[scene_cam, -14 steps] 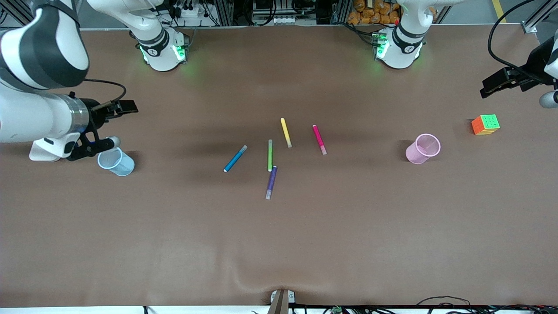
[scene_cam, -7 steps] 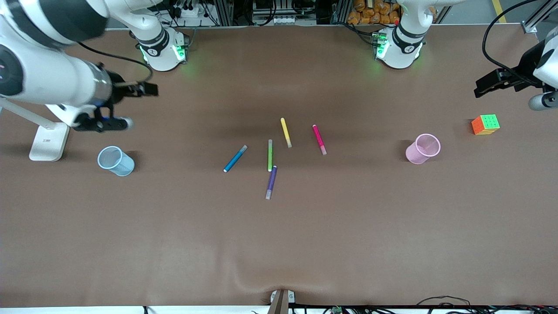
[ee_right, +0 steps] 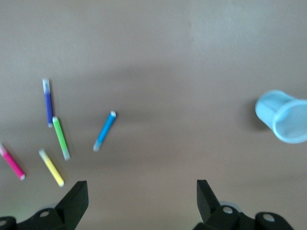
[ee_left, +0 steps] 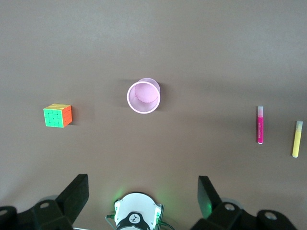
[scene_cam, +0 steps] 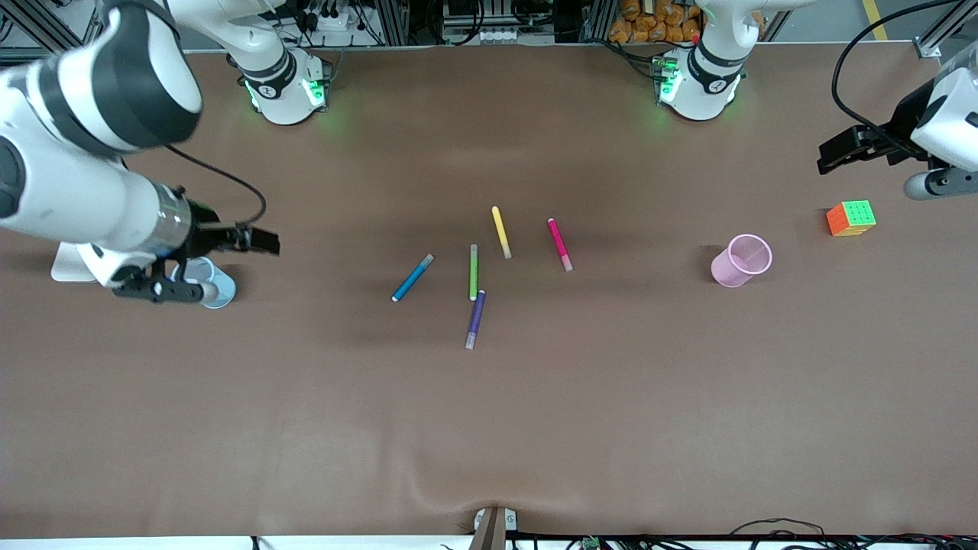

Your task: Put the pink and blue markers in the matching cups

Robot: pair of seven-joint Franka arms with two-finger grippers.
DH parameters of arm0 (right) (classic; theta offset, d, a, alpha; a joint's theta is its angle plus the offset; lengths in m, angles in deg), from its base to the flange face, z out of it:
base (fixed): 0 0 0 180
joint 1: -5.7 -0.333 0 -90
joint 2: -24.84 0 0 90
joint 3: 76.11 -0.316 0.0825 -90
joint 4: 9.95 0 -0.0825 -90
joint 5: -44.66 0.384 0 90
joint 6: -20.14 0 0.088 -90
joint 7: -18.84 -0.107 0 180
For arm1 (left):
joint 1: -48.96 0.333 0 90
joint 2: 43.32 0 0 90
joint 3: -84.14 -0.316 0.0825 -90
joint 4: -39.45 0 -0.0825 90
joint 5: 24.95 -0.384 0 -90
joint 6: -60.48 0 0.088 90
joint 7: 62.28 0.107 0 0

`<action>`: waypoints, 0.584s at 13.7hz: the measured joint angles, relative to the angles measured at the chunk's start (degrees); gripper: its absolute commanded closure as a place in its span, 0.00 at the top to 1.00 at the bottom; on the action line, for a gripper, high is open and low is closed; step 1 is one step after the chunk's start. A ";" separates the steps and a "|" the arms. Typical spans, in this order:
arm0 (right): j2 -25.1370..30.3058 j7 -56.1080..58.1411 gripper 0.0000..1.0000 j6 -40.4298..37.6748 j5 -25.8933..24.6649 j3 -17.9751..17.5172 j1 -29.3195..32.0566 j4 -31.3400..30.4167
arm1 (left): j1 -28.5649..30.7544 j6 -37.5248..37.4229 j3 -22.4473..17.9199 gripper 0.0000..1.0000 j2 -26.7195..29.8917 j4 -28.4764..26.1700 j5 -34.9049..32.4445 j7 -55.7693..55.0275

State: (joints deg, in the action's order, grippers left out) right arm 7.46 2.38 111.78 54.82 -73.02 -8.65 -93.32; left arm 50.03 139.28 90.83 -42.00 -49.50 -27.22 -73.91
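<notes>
The blue marker (scene_cam: 412, 277) and the pink marker (scene_cam: 559, 244) lie flat mid-table among other markers. The pale blue cup (scene_cam: 218, 289) stands at the right arm's end, partly hidden under my right gripper (scene_cam: 172, 292), which hovers over it, open and empty. The pale pink cup (scene_cam: 741, 260) stands at the left arm's end. My left gripper (scene_cam: 936, 183) is open and empty, high over the table's edge near the cube. The right wrist view shows the blue marker (ee_right: 104, 130) and blue cup (ee_right: 283, 122). The left wrist view shows the pink cup (ee_left: 143, 96) and pink marker (ee_left: 260, 125).
Yellow (scene_cam: 501, 231), green (scene_cam: 473, 272) and purple (scene_cam: 476, 318) markers lie between and beside the two task markers. A colourful cube (scene_cam: 850, 218) sits past the pink cup at the left arm's end. A white stand base (scene_cam: 67, 271) sits beside the blue cup.
My right gripper swung away from the blue cup toward its base, then came back and now hangs over the cup. My left gripper drifted slightly inward. Nothing on the table moved.
</notes>
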 measured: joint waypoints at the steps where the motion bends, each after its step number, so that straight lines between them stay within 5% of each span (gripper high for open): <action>1: -1.72 0.00 1.00 1.93 0.00 0.06 0.16 -0.02 | -0.01 0.00 0.28 1.00 -0.24 -0.01 0.00 -0.02; 8: -4.31 0.02 1.00 1.63 0.04 0.41 5.84 0.17 | -0.07 -1.36 3.05 1.00 -2.46 -0.10 0.00 -2.82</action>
State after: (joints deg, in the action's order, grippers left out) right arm 3.15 2.41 113.41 54.87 -72.61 -2.81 -93.15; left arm 49.96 137.92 93.89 -44.46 -49.60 -27.22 -76.73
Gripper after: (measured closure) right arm 0.000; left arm 0.000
